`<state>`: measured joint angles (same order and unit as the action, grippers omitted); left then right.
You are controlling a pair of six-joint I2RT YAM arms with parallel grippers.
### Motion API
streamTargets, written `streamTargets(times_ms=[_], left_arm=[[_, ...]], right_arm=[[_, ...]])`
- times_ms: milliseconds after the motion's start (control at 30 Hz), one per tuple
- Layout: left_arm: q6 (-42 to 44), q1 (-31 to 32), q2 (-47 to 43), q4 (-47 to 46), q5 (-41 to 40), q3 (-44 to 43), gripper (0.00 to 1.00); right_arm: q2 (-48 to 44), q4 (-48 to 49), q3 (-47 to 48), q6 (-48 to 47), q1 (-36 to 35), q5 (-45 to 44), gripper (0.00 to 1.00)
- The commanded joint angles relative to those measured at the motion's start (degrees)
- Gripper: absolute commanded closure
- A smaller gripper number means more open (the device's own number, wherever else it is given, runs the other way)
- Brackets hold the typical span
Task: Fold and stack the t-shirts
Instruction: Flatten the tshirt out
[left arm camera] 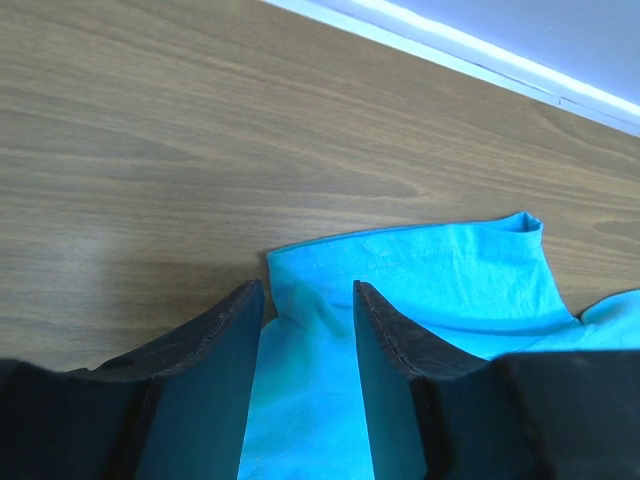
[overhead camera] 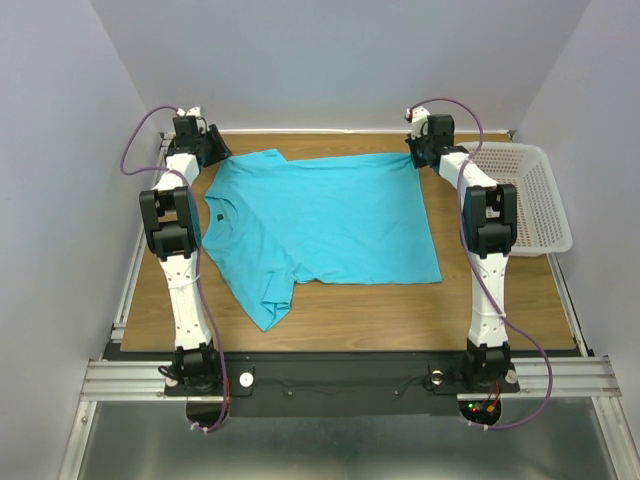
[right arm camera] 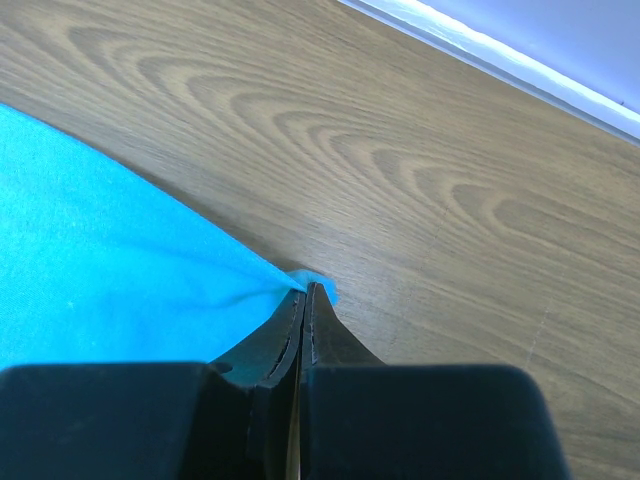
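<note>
Turquoise-blue short-sleeved cloth t-shirt (overhead camera: 330,220) lies spread flat on the brown wood-grain worktop (overhead camera: 400,310). Its neck faces my left arm, the small dark neck label (overhead camera: 218,217) shows, and one sleeve points toward the near edge. My left claw (left arm camera: 308,290) sits at the far left corner of the shirt with its jaws apart. A fold of the cloth lies on the wood between them; I cannot tell whether they touch it. My right claw (right arm camera: 306,292) is at the far right corner, jaws pressed together on the very tip of the cloth. A white plastic mesh basket (overhead camera: 556,200) stands at the right side of the worktop, just beside my right arm and apart from the shirt.
</note>
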<state>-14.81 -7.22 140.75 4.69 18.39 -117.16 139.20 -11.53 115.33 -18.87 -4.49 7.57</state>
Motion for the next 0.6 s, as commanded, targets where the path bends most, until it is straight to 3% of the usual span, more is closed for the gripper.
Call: streamTargets(times_ms=[0, 567], left_arm=[[1.2, -0.3, -1.9, -0.7, -0.6, -4.1, 0.47], [5.8, -0.7, -1.0, 1.6, 3.2, -4.9, 0.47]], right_arm=[[-3.4, 2.1, -0.5, 0.3, 0.4, 0.9, 0.99], [-3.5, 2.1, -0.7, -0.1, 0.4, 0.9, 0.99]])
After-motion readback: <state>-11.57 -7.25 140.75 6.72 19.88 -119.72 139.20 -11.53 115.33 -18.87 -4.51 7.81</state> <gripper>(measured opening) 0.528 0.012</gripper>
